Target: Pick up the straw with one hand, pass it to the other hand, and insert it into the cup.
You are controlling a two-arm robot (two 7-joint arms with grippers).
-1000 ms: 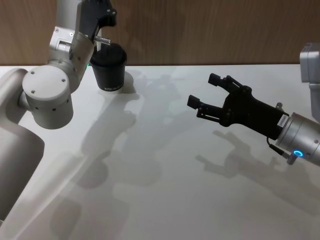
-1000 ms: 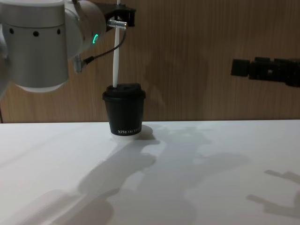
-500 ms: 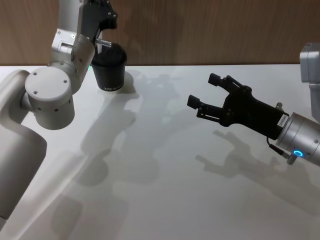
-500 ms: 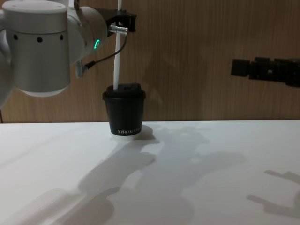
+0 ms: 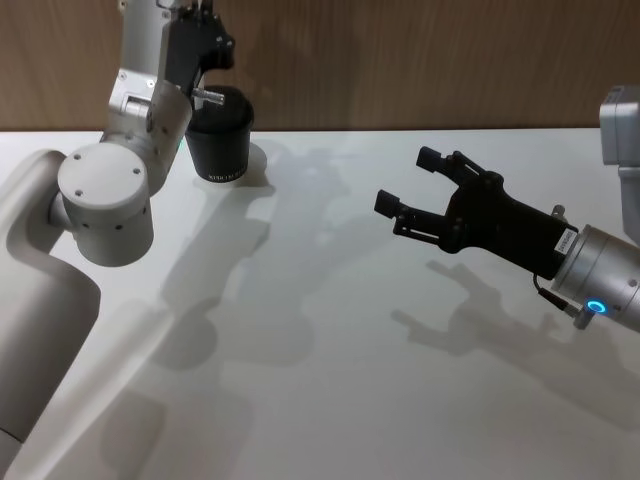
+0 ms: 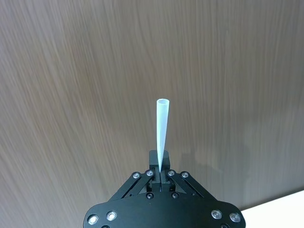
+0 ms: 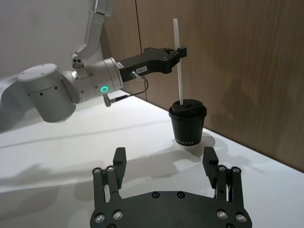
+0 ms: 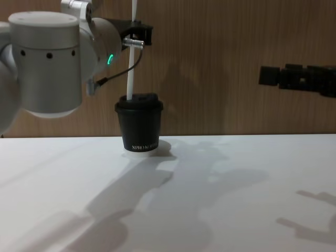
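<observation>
Pinches the straw [image 8: 130,68] with the left gripper [image 8: 137,32] straight above the cup [image 8: 138,128], jaws closed right down on the thin white tube, with a further length poking out above the grip. Holds it near upright, leaning a touch, lower end meeting the domed lid [image 8: 139,100] at the cup's top. Cannot tell the depth reached below the lid, if any. Reads as the insertion step, late in the task, with the handover done and only the push down and the release left. Hangs the right gripper [image 5: 408,180] well to the right of the cup and above the table [image 8: 236,199], jaws spread wide, holding nothing. To finish well, lower slowly along the straw's own line, sending the tip through the lid's opening rather than skating it across the dome. Take out the slight lean first, or at least push along it, to avoid bowing so thin a tube or tipping so light a cup. Ease off at any sign of buckling above the lid. Stop the descent short of the lid, then open only a little and lift clear straight up from the cup, without dragging the straw back out or knocking it sideways. Leave the right gripper parked, well clear of the cup.
</observation>
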